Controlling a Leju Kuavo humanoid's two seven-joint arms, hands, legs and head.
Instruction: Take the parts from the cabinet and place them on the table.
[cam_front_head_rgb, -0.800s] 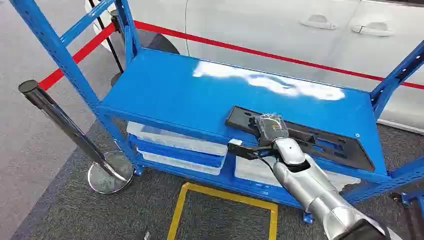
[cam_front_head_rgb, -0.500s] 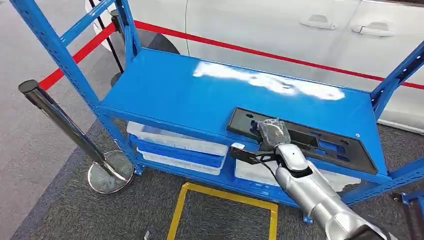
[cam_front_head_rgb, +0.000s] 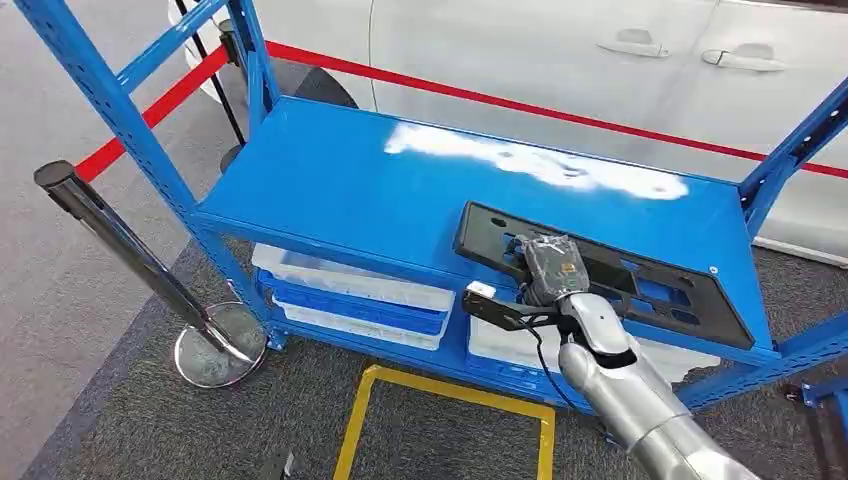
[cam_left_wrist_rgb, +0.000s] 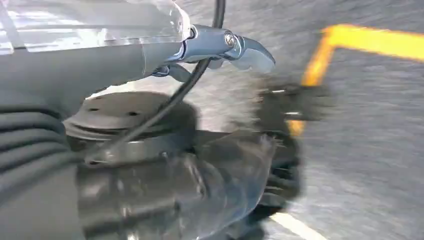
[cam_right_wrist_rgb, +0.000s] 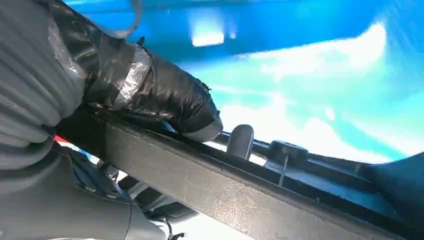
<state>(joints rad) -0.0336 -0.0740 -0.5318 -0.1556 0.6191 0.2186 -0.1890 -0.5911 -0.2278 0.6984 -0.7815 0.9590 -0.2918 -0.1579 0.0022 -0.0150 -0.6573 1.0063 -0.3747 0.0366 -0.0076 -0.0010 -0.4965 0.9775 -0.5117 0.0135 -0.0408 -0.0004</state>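
head view: right hand (cam_front_head_rgb: 553, 268) grips black panel (cam_front_head_rgb: 640, 285) lying lengthwise along shelf (cam_front_head_rgb: 340, 190).

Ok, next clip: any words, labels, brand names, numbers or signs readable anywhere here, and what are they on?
None can be read.
The black plastic part under the right hand: no print shows.
The blue shelf: bare paint and glare, no label.
The white car behind: no badge or plate in view.
The small white tag by the wrist: too small to read.
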